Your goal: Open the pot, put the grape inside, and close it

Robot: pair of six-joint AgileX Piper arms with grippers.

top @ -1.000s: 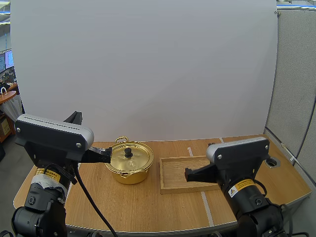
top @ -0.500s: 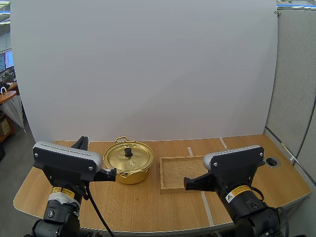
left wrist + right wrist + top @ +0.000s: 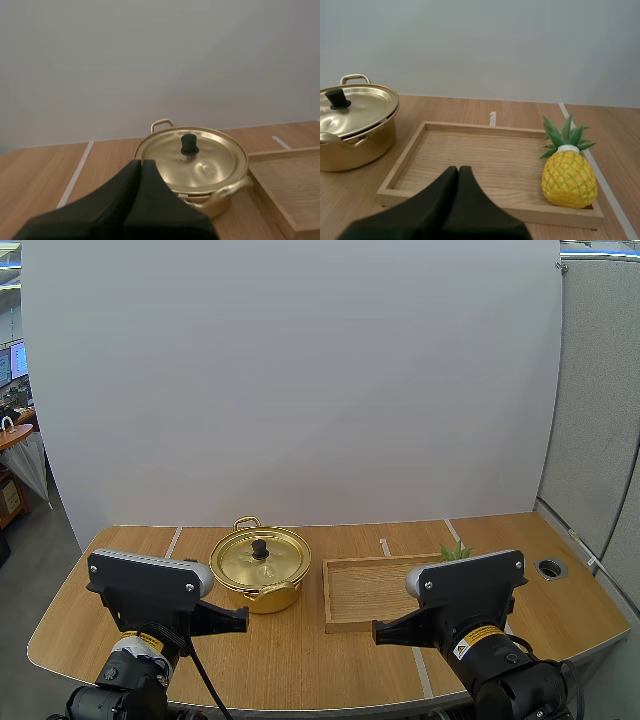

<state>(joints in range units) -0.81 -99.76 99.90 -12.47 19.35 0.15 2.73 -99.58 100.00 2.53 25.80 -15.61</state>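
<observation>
High view hides a good deal. The right arm (image 3: 465, 585) covers the right end of the wooden tray (image 3: 360, 585), and the pineapple (image 3: 457, 552) has its body behind that arm, with just the green leaf tips rising above it. Both arms sit low at the near edge of the bench (image 3: 300, 655), and their lower parts are cut off by the frame.

The right wrist view gives the fruit in full. It is a yellow pineapple, not a grape, standing upright inside the tray at its right end, close to the near rim. Whether it touches the tray's right wall is hard to make out from this angle.

The pot (image 3: 200, 192) stands on the bench just left of the tray, apart from it. Its lid (image 3: 210, 162) is seated on it, with the black knob (image 3: 188, 144) upright at the centre. In the left wrist view the pot's near wall is partly hidden behind the left gripper (image 3: 141, 164).

By count there is one pot, one lid, one knob, two loop handles on the pot, one tray, one pineapple and two grippers.

The left gripper has its fingers pressed together into a single dark wedge, holding nothing, and points at the pot from the near side, short of it. The right gripper (image 3: 458, 170) is likewise closed up on nothing. Its tip hovers at the tray's near rim, left of the pineapple and apart from it.
</observation>
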